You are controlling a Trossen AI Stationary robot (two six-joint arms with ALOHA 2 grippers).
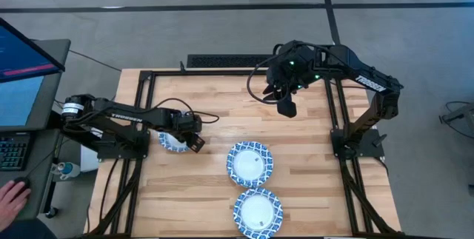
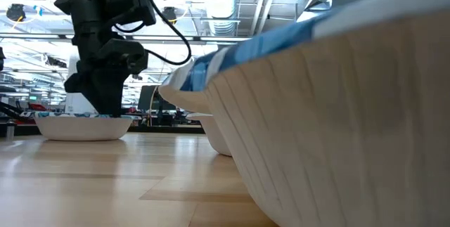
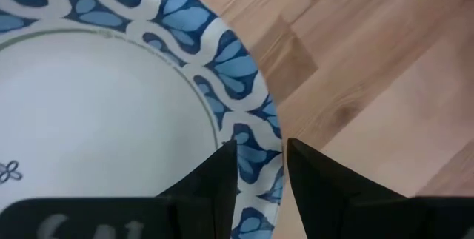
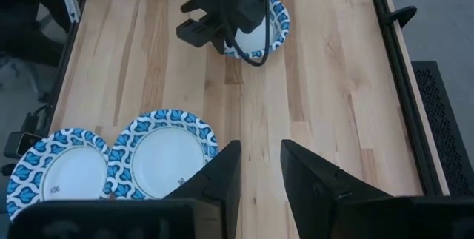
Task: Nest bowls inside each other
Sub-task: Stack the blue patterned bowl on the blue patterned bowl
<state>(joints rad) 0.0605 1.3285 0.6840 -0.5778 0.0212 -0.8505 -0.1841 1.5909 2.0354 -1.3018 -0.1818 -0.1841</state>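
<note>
The left pincer (image 1: 194, 141) sits low over the left side of the pale wooden bench (image 1: 222, 106), its two dark fingers (image 3: 222, 176) straddling the patterned rim of a small round white bowl with a blue-and-white border (image 1: 172, 141), one finger inside the rim and one outside, not yet closed on it. In the low view this bowl (image 2: 81, 125) rests flat on the bench surface. Two more bowls of the same pattern lie nearer the front edge: one (image 1: 249, 163) at the middle, another (image 1: 258, 211) just in front of it, their rims touching. The right pincer (image 1: 286, 104) hangs above the far right of the bench, fingers slightly apart, holding nothing.
</note>
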